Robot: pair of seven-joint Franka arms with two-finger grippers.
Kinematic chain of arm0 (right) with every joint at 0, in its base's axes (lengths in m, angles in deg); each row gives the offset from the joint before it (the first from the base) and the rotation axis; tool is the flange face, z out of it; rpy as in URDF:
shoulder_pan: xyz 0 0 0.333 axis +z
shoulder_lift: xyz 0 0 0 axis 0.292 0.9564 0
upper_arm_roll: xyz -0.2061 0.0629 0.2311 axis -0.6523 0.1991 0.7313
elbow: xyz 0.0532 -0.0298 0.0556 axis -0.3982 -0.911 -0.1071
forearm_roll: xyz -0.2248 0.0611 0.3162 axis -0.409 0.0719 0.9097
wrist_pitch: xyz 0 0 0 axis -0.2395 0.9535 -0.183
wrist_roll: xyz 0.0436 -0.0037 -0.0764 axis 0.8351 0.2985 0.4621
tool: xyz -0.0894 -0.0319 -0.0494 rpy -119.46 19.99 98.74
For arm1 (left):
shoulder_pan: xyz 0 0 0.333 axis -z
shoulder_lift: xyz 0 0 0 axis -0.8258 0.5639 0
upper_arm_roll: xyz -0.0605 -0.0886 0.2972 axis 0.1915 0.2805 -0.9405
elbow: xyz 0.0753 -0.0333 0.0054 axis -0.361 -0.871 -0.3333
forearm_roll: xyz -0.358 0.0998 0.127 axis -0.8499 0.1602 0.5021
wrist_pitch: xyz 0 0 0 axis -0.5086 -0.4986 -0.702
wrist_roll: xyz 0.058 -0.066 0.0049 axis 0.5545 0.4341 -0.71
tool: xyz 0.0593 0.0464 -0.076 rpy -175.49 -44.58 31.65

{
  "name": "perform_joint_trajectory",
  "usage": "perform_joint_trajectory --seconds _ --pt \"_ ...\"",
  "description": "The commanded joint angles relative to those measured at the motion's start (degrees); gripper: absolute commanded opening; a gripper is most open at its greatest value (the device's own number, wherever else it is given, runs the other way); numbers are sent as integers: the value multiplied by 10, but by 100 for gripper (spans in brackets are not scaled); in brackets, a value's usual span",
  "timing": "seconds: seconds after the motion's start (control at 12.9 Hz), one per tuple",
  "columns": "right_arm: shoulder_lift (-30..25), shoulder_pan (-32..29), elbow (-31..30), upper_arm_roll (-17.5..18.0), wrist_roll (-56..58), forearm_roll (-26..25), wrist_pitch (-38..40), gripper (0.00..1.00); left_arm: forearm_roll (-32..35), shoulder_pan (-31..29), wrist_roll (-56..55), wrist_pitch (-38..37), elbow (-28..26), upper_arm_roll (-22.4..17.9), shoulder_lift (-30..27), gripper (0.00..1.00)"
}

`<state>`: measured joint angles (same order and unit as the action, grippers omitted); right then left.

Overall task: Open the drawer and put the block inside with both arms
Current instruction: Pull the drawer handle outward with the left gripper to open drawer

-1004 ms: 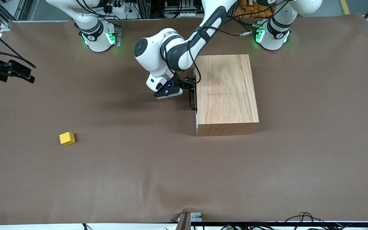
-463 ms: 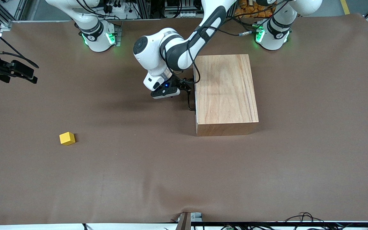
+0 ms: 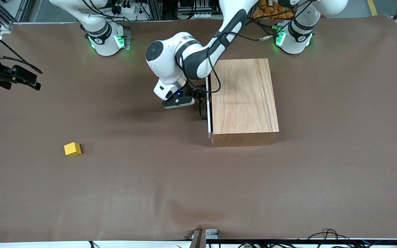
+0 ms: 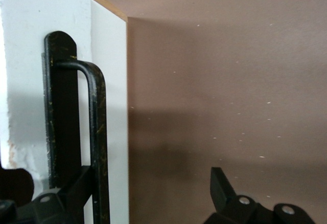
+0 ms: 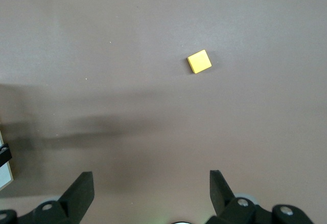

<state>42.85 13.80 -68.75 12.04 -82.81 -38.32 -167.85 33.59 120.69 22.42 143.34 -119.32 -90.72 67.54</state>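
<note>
The light-wood box (image 3: 243, 96) stands mid-table toward the left arm's end. Its drawer (image 3: 209, 103) has a white front and a black wire handle (image 3: 203, 107), and stands out a narrow gap from the box. My left gripper (image 3: 200, 98) is at the handle. In the left wrist view the handle bar (image 4: 97, 132) runs over the white front (image 4: 110, 81). My left gripper (image 4: 152, 183) is open, with one finger (image 4: 76, 188) hooked at the bar and the other apart. The yellow block (image 3: 72, 149) lies toward the right arm's end. My right gripper (image 3: 26, 80) hovers open and empty; the block (image 5: 199, 61) shows ahead of it (image 5: 150, 188).
A brown cloth (image 3: 171, 186) covers the whole table. The arm bases (image 3: 105, 38) stand at the table edge farthest from the front camera. Cables (image 3: 326, 236) lie along the nearest edge.
My left gripper has drawn a little toward the right arm's end, and the drawer front has come out a narrow gap from the box. The block and right gripper have hardly moved.
</note>
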Motion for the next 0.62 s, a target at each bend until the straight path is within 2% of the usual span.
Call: perform_joint_trajectory --seconds 0.0,0.54 --pt "-5 2 -3 -5 5 8 1 100 -32 -6 -16 39 13 1 10 100" --pt "-5 -3 -8 -5 6 8 8 100 -74 -17 -18 104 13 1 13 100"
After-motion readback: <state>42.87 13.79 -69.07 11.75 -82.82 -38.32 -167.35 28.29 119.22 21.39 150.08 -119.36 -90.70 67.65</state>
